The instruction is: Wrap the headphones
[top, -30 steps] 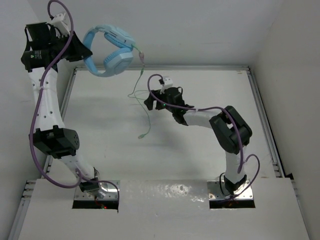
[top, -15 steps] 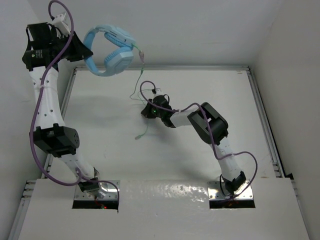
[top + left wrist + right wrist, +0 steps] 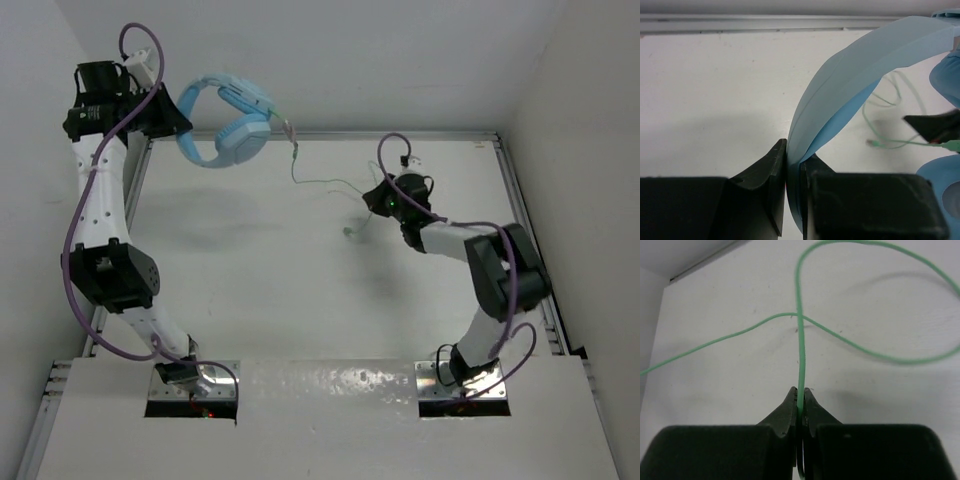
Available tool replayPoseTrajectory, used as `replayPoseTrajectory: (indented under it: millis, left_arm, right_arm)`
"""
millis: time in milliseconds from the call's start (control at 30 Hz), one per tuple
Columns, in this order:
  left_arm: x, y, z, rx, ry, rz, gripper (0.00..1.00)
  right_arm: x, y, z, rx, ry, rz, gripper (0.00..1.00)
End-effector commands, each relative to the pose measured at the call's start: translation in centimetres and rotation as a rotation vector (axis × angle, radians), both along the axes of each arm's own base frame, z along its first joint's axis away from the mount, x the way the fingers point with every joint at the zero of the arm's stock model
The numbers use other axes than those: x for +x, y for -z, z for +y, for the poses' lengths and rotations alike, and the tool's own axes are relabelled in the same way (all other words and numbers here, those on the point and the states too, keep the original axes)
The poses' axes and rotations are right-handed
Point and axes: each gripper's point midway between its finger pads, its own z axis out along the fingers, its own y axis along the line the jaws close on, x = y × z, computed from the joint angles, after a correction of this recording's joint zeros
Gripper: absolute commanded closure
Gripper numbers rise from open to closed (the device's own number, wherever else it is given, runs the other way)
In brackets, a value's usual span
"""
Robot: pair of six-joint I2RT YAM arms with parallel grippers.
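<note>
Up near the far left corner of the table [image 3: 250, 290], my left gripper [image 3: 793, 156] clamps the light blue headphones [image 3: 240, 140] by the headband [image 3: 850, 65]; my right gripper [image 3: 799, 402] pinches their thin green cable [image 3: 799, 355].

Lab cell: white-walled robot table [image 3: 250, 290]

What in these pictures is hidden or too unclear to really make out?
- Left wrist view: the earcups are cut off by the right edge, and the left gripper covers part of the headband.
- Right wrist view: the cable disappears behind the right gripper.
- Top view: the plug is too small to make out.
</note>
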Motion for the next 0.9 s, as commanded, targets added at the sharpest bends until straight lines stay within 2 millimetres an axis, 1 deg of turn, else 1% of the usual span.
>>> replayPoseTrajectory:
  millis: [0, 33, 67, 100, 133, 200, 233, 300, 333, 400, 433, 467, 500, 533, 633, 700, 733, 800, 833, 867]
  left_arm:
    - [0.9, -0.6, -1.2, 0.039, 0.016, -0.059, 1.0]
    - [1.1, 0.3, -1.7, 0.059, 0.035, -0.046, 1.0]
    - [1.2, 1.5, -1.8, 0.067, 0.03, -0.017, 1.0]
    - [1.5, 2.4, -1.9, 0.066, 0.037, 0.003, 1.0]
    - [1.6, 2.9, -2.6, 0.064, 0.053, 0.017, 1.0]
    - [1.9, 3.8, -3.1, 0.08, 0.069, 0.036, 1.0]
    - [1.9, 4.0, -4.1, 0.088, 0.091, 0.042, 1.0]
    - [2.1, 4.7, -4.9, 0.13, 0.114, 0.051, 1.0]
    - [2.1, 5.1, -5.9, 0.147, 0.14, 0.054, 1.0]
    - [2.4, 6.8, -5.9, 0.193, 0.147, 0.084, 1.0]
    - [2.6, 7.3, -6.0, 0.194, 0.15, 0.095, 1.0]
    - [2.6, 8.1, -6.2, 0.192, 0.158, 0.114, 1.0]
    - [2.6, 8.1, -6.3, 0.191, 0.163, 0.113, 1.0]
    - [2.6, 8.0, -6.7, 0.188, 0.173, 0.11, 1.0]
    - [2.5, 6.8, -7.6, 0.168, 0.203, 0.07, 1.0]
    - [2.3, 6.6, -7.9, 0.176, 0.238, 0.06, 1.0]
    - [1.9, 6.5, -9.2, 0.187, 0.276, 0.058, 1.0]
    - [1.4, 6.7, -9.7, 0.195, 0.326, 0.06, 1.0]
    - [1.0, 6.9, -10.0, 0.185, 0.348, 0.063, 1.0]
    - [0.9, 6.9, -10.1, 0.182, 0.355, 0.062, 1.0]
  right_arm:
    - [-2.1, -6.7, -0.5, -0.067, -0.087, -0.188, 1.0]
    - [-3.0, -7.0, -0.6, -0.102, -0.121, -0.189, 1.0]
    - [-3.5, -8.1, -0.8, -0.168, -0.17, -0.234, 1.0]
    - [-4.5, -9.5, -0.9, -0.194, -0.203, -0.241, 1.0]
    - [-4.7, -11.2, -0.6, -0.212, -0.242, -0.277, 1.0]
    - [-5.2, -13.1, -0.9, -0.29, -0.291, -0.324, 1.0]
    - [-5.7, -15.0, -1.1, -0.311, -0.304, -0.345, 1.0]
    - [-6.4, -16.7, -1.2, -0.353, -0.345, -0.377, 1.0]
    - [-6.6, -19.5, -1.1, -0.352, -0.35, -0.439, 1.0]
    - [-7.3, -21.6, -0.7, -0.364, -0.398, -0.486, 1.0]
    - [-7.4, -23.7, -0.6, -0.364, -0.403, -0.529, 1.0]
    - [-7.7, -24.7, -0.6, -0.378, -0.416, -0.553, 1.0]
    - [-8.0, -24.6, -0.8, -0.389, -0.421, -0.527, 1.0]
    - [-7.9, -25.6, -1.0, -0.408, -0.415, -0.544, 1.0]
    - [-8.0, -25.5, -2.0, -0.448, -0.382, -0.531, 1.0]
    - [-8.1, -25.7, -2.1, -0.452, -0.379, -0.535, 1.0]
    - [-7.9, -27.1, -2.1, -0.456, -0.375, -0.558, 1.0]
    - [-7.3, -28.6, -2.0, -0.472, -0.374, -0.567, 1.0]
    - [-6.5, -28.5, -1.9, -0.496, -0.378, -0.558, 1.0]
    - [-6.4, -28.1, -2.1, -0.513, -0.385, -0.533, 1.0]
